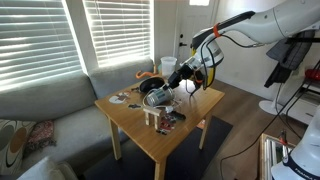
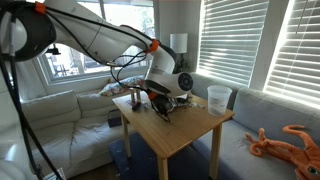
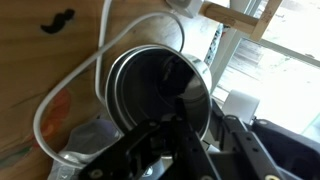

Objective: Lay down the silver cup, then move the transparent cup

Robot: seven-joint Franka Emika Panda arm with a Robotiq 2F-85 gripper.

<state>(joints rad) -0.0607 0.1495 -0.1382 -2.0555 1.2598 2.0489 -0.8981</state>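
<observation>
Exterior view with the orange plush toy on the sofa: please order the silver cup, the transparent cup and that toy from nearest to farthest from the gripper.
1. silver cup: right at the gripper; the wrist view shows its mouth.
2. transparent cup: upright on the table corner, picture right.
3. orange plush toy: off the table, on the sofa, far right.

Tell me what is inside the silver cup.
In the wrist view the silver cup shows a dark, shiny interior with reflections and no visible contents. The gripper covers its lower edge, so that part is hidden.
</observation>
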